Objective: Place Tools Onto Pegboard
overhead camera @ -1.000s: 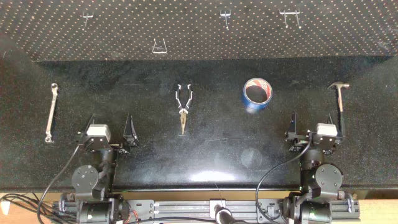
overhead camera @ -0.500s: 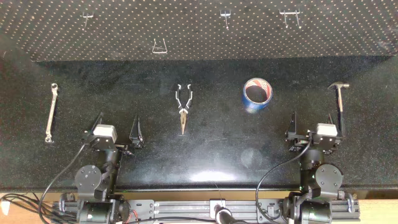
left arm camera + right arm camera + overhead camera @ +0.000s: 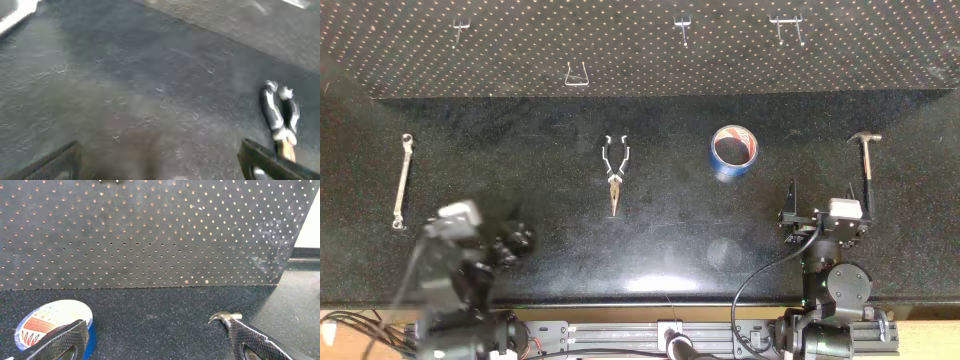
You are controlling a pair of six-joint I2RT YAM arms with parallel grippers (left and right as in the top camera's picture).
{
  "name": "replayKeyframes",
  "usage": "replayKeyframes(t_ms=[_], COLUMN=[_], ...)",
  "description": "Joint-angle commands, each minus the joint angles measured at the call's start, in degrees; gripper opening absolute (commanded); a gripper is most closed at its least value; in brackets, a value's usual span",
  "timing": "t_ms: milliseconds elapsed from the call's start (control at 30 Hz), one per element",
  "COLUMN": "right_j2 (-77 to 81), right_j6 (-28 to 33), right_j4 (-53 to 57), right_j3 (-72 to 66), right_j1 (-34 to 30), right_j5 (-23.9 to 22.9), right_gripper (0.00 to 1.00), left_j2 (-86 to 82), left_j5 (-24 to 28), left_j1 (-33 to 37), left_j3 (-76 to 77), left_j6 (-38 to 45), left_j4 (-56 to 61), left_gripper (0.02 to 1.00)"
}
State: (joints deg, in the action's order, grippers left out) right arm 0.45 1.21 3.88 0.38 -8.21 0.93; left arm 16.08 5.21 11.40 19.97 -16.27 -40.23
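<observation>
On the black worktop lie a silver wrench (image 3: pixel 401 181) at far left, pliers (image 3: pixel 614 172) in the middle, a blue tape roll (image 3: pixel 733 152) and a hammer (image 3: pixel 866 165) at far right. My left gripper (image 3: pixel 485 228) is well above the worktop near the front left, blurred, between wrench and pliers and touching neither. Its wrist view shows it (image 3: pixel 160 150) open, the pliers (image 3: pixel 280 112) off to one side and the wrench (image 3: pixel 17 12) at a corner. My right gripper (image 3: pixel 820 195) stands open between tape and hammer; its wrist view (image 3: pixel 157 330) shows the tape roll (image 3: pixel 50 322) and the hammer head (image 3: pixel 225 316).
The pegboard (image 3: pixel 640 45) rises at the back with metal hooks: a single hook (image 3: pixel 460 25), a loop hook (image 3: pixel 577 75), a hook (image 3: pixel 683 25) and a double hook (image 3: pixel 786 25). Open worktop lies between the tools and the arm bases.
The left arm has swung left and toward the front edge and is blurred by motion. The right arm and all tools have stayed put.
</observation>
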Motion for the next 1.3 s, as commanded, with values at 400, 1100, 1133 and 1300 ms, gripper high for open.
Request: replayKeyframes(t_ms=[400,1100,1133,1300], right_j2=[-0.39,-0.39,-0.39,-0.39], right_j6=[0.57,0.59,0.59,0.59], right_j4=[0.31,0.31,0.31,0.31], right_j3=[-0.15,-0.15,-0.15,-0.15], right_j1=[-0.28,-0.28,-0.28,-0.28], right_j5=[-0.48,-0.48,-0.48,-0.48], right_gripper=[0.919,0.919,0.919,0.919], left_j2=[78.99,81.81,82.05,85.55], left_j5=[-5.57,-4.11,-4.09,-2.32], left_j1=[21.97,28.33,28.35,28.39], left_j3=[67.71,44.48,44.94,48.35], left_j6=[50.84,54.88,54.84,54.69], left_j4=[-33.81,-6.34,-6.69,-8.87], left_gripper=[0.993,0.993,0.993,0.996])
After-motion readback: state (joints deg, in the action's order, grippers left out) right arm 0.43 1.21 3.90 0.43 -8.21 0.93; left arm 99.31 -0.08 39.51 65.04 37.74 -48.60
